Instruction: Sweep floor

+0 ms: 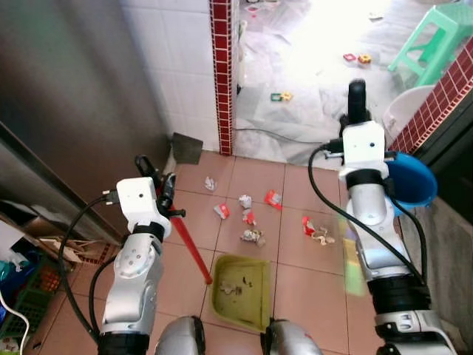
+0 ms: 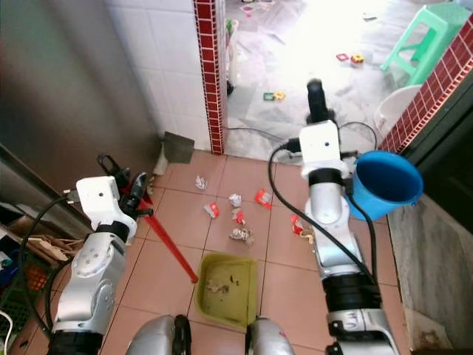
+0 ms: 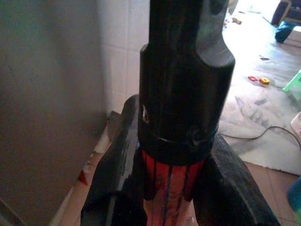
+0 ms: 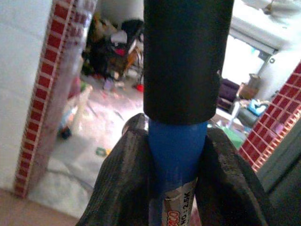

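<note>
With the left gripper [image 3: 174,188] clamped on the red dustpan handle [image 1: 191,251] and the right gripper [image 4: 176,165] clamped on the blue broom handle [image 4: 176,141], drag the paper scraps [image 1: 251,218] lying just beyond the yellow-green dustpan [image 1: 240,290] gently toward its lip, keeping it flat.

Pinkish tiled floor [image 1: 295,288], white-tiled wall [image 1: 177,66] with red-brick pillar [image 1: 221,74], green stool [image 1: 436,41] in bright light beyond.
</note>
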### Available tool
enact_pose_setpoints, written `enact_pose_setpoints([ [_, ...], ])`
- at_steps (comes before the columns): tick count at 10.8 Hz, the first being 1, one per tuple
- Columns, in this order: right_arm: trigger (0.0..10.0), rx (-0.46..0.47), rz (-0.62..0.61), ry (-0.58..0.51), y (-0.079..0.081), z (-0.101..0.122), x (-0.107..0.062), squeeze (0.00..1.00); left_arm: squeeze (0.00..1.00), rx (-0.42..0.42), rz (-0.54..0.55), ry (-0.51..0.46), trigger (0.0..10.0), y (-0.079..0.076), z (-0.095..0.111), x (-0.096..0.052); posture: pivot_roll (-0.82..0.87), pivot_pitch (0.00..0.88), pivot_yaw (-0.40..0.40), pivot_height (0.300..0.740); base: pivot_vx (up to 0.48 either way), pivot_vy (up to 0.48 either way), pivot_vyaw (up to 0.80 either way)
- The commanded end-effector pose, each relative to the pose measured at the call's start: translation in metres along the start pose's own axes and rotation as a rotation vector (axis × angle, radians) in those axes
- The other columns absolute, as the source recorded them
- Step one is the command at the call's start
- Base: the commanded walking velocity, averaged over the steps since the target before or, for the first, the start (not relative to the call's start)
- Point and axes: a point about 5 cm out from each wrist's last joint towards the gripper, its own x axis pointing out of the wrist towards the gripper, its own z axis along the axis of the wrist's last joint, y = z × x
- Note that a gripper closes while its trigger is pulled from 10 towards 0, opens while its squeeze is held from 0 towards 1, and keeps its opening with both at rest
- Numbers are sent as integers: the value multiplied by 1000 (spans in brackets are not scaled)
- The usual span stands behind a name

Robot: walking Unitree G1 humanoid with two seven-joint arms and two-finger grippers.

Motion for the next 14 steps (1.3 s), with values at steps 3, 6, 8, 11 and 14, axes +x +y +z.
enact_pose_setpoints([
  [3, 10000, 124, 48, 69, 14, -7, 1, 0, 0, 7, 1, -35, 10000, 0, 9, -1, -28, 119, 43, 740, 0, 0, 0],
  [6, 10000, 351, 185, 42, 50, 2, 4, 0, 0, 4, 4, -32, 10000, -1, 9, -1, -20, 130, 46, 740, 0, 0, 0],
  [8, 10000, 457, 245, 32, 61, 13, 3, 0, 0, 3, 9, -32, 10000, -1, 9, -1, -23, 129, 43, 740, 0, 0, 0],
  [11, 10000, 380, 258, 12, 55, 12, -3, 0, 0, 4, 4, -28, 10000, -3, 9, -1, -33, 128, 40, 740, 0, 0, -458],
  [14, 10000, 368, 280, 30, 52, 5, -13, 0, 0, 7, -10, -29, 10000, -4, 10, 2, -38, 120, 44, 740, 0, 0, -800],
])
